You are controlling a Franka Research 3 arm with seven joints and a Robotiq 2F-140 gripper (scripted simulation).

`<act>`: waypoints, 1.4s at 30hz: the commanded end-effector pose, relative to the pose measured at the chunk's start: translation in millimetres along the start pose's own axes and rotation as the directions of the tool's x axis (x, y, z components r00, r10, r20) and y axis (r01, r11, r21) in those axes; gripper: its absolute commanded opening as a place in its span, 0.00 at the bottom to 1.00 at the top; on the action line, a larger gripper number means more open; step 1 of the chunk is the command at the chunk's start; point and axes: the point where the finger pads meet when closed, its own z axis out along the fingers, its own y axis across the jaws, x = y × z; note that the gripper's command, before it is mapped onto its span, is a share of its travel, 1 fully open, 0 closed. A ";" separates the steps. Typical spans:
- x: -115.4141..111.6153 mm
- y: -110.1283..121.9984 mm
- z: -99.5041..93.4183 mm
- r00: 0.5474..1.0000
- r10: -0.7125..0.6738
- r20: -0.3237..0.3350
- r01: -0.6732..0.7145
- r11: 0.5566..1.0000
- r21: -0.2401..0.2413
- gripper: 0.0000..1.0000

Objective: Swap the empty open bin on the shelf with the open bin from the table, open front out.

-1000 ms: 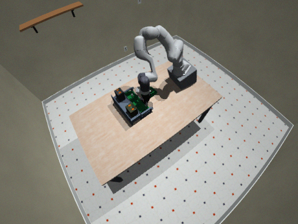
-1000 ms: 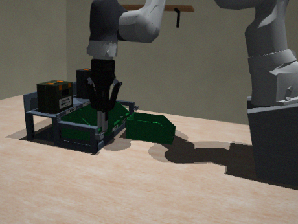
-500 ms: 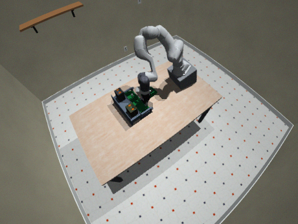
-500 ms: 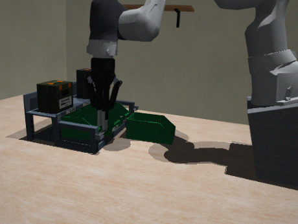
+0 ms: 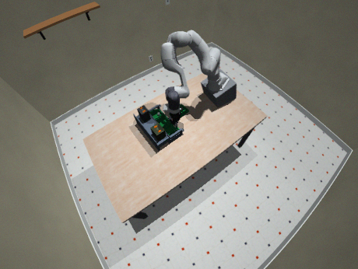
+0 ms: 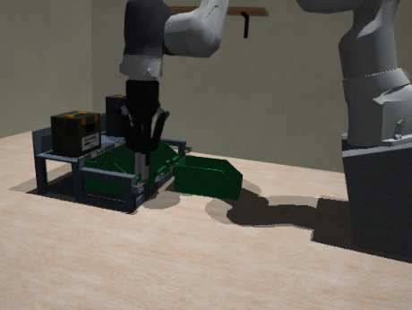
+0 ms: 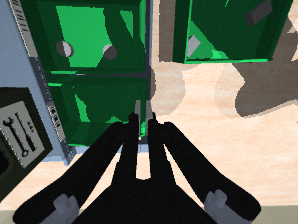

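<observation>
The empty green, open-fronted plastic bin (image 5: 170, 127) (image 6: 105, 183) (image 7: 102, 97), seemingly light and stiff, is sitting on the table beside the clenched jaws.

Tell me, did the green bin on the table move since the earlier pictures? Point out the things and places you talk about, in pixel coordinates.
No. The green bin (image 5: 183, 111) (image 6: 207, 179) (image 7: 227, 30) looks the same, still just beside the shelf's front corner (image 6: 181, 144).
</observation>
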 end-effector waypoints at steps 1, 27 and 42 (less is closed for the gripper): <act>-1.5 0.2 -0.9 1.000 -0.008 0.002 0.008 1.000 0.002 0.00; -1.2 33.3 -0.9 1.000 -0.008 0.002 0.008 1.000 0.002 0.00; -0.9 70.4 -0.8 1.000 -0.008 0.002 0.008 1.000 0.002 0.00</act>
